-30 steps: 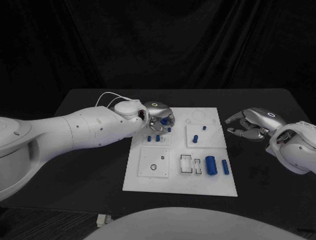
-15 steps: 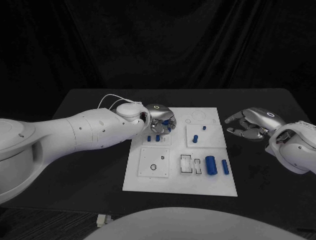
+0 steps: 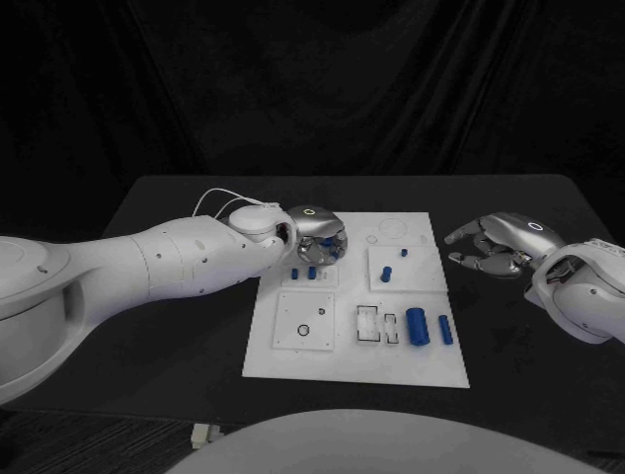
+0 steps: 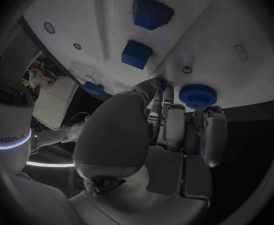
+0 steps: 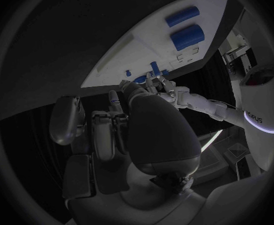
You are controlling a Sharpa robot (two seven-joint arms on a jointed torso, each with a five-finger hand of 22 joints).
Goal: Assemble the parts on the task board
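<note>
Since the earlier frame, left robot hand [image 3: 317, 232] has shifted slightly nearer over the far-left of the task board [image 3: 357, 363], fingers curled by a blue round part [image 4: 197, 95] (grasp unclear). Right robot hand [image 3: 495, 245] hovers curled, empty. Next: seat that part.

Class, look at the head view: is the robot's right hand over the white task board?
No: the right hand hangs over the black table, beside the task board, while the left hand is over the board.
</note>
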